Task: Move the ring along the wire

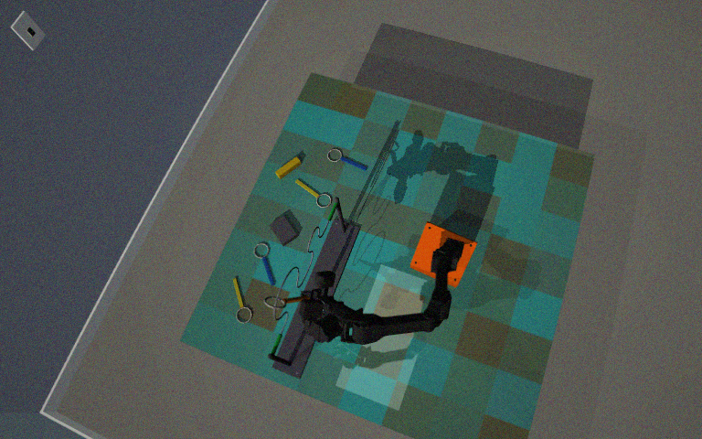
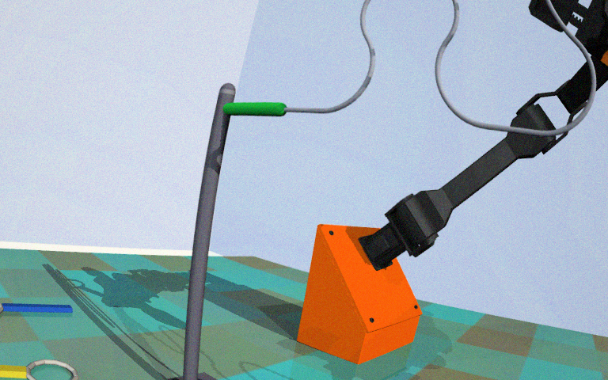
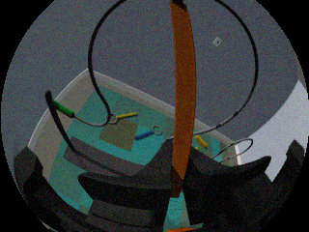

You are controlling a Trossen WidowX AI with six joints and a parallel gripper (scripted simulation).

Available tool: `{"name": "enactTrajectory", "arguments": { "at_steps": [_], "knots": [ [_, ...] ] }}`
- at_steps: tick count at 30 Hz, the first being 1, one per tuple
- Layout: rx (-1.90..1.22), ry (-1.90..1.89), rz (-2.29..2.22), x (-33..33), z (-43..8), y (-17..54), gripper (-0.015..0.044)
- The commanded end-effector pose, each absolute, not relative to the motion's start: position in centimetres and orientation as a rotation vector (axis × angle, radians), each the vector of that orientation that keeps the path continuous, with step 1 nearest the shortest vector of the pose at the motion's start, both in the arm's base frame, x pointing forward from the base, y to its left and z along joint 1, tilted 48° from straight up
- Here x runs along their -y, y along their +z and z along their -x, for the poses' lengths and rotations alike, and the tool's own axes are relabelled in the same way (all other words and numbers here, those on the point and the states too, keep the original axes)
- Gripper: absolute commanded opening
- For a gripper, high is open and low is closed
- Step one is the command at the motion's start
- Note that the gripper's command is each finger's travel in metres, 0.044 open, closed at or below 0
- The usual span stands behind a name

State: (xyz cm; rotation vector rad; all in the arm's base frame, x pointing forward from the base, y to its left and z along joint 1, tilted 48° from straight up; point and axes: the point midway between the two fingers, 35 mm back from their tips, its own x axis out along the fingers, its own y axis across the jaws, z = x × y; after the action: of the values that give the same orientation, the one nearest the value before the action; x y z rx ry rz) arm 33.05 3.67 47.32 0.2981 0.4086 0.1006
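Observation:
My gripper (image 1: 307, 296) (image 3: 179, 161) is shut on the orange handle (image 1: 293, 299) (image 3: 184, 87). The ring (image 1: 265, 299) is at the handle's far end, around the thin grey wire (image 1: 310, 253) (image 2: 371, 53) (image 3: 90, 53); whether they touch I cannot tell. The ring is past the lower green part (image 1: 277, 344) (image 3: 63, 108), which sits beside the lower post (image 1: 279, 358) (image 3: 59, 121). The other green part (image 1: 333, 210) (image 2: 254, 108) is at the upper post (image 1: 339, 213) (image 2: 203, 224). The ring is out of frame in the wrist view and the exterior view.
The grey base board (image 1: 331, 263) (image 3: 106, 157) joins the posts. Blue-handled rings, yellow-handled rings, a yellow block (image 1: 287, 167) and a dark block (image 1: 285, 228) lie beyond it. The arm's orange base (image 1: 421, 251) (image 2: 333, 295) stands on the other side. The wire curves in several bends between the posts.

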Motion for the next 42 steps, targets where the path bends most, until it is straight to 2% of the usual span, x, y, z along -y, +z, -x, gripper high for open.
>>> {"name": "enactTrajectory", "arguments": {
  "at_steps": [1, 42],
  "knots": [
    [-0.400, 0.117, -0.347, -3.8, -32.9, 47.4, -0.0150],
    [-0.321, 0.279, -0.837, -5.1, -33.0, 48.1, -0.0150]
  ]
}}
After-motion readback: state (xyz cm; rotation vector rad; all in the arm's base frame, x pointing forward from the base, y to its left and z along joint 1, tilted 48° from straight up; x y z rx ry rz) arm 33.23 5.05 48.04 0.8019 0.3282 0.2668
